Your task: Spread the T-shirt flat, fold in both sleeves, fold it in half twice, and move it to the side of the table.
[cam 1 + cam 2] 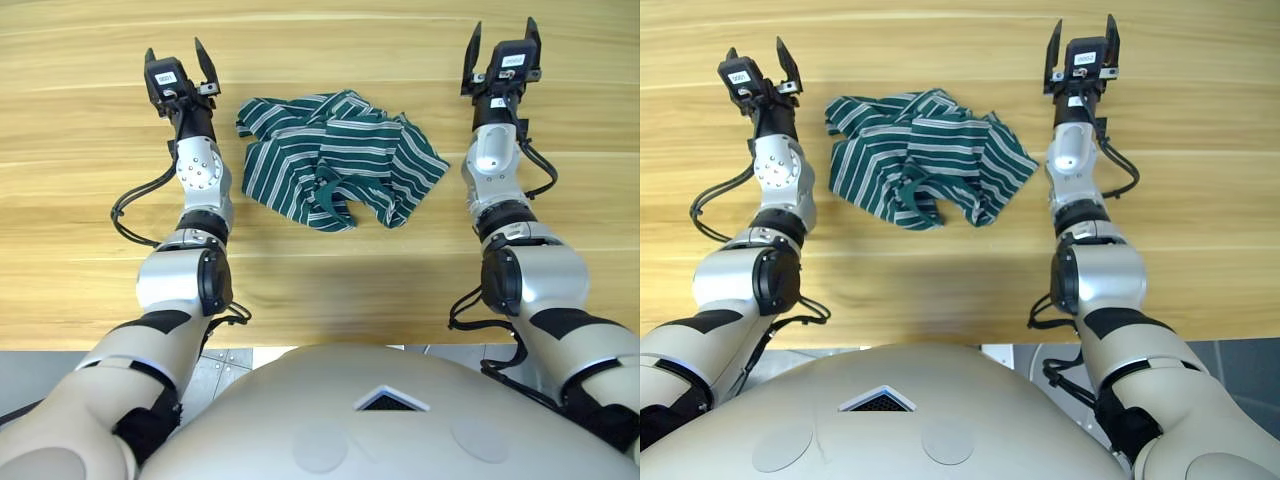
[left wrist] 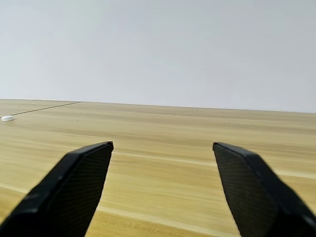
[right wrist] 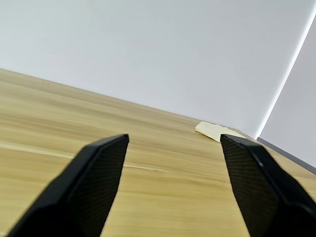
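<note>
A green T-shirt with white stripes (image 1: 338,155) lies crumpled in a heap on the wooden table (image 1: 90,180), between my two arms. My left gripper (image 1: 176,52) stands open just left of the heap, apart from the cloth. On the other side my right gripper (image 1: 503,38) is open too, a little farther from the shirt's edge. Both point away from me, over bare wood, with nothing between their fingers (image 2: 79,182) (image 3: 94,173).
The table's near edge (image 1: 330,335) runs just in front of my body. A small white disc (image 2: 7,118) lies far off on the wood in the left wrist view, and a pale flat object (image 3: 217,131) lies near the far edge in the right wrist view.
</note>
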Controlling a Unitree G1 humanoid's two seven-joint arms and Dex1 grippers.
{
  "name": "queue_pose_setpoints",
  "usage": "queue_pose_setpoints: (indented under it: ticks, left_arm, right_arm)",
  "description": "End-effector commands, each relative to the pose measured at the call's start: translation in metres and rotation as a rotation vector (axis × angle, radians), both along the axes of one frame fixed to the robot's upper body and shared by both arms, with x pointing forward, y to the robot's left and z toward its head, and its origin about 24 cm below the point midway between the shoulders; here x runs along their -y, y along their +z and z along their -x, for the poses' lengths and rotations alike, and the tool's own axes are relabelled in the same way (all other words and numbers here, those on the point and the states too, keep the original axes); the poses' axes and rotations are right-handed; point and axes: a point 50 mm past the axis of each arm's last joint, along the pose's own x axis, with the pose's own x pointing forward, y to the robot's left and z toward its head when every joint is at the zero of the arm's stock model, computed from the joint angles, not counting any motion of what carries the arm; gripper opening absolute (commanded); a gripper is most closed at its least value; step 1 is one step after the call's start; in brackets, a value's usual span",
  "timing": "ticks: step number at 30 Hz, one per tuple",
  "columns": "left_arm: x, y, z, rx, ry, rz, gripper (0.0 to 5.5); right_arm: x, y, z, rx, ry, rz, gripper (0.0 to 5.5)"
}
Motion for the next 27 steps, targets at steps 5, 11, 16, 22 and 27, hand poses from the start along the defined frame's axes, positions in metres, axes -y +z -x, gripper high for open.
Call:
queue_pose_setpoints:
  ticks: [5, 11, 16, 22, 27]
  left_arm:
    - [0.001, 0.003, 0.000, 0.020, -0.010, -0.012, 3.77]
    - [-0.001, 0.006, 0.001, 0.041, 0.037, -0.130, 3.77]
    - [0.000, 0.006, 0.001, 0.042, 0.056, -0.167, 3.77]
    - [0.002, 0.003, 0.001, 0.014, 0.031, -0.109, 3.77]
    - [0.017, -0.003, 0.000, -0.014, -0.043, -0.100, 3.77]
  right_arm:
    - [0.004, 0.005, -0.002, 0.027, -0.029, -0.055, 3.45]
    - [0.002, 0.006, -0.001, 0.041, -0.029, -0.005, 3.45]
    - [0.002, 0.003, 0.000, 0.030, -0.033, 0.013, 3.45]
    - [-0.004, 0.001, 0.001, 0.023, 0.025, -0.008, 3.45]
    - [0.002, 0.000, 0.004, 0.025, 0.012, -0.006, 3.45]
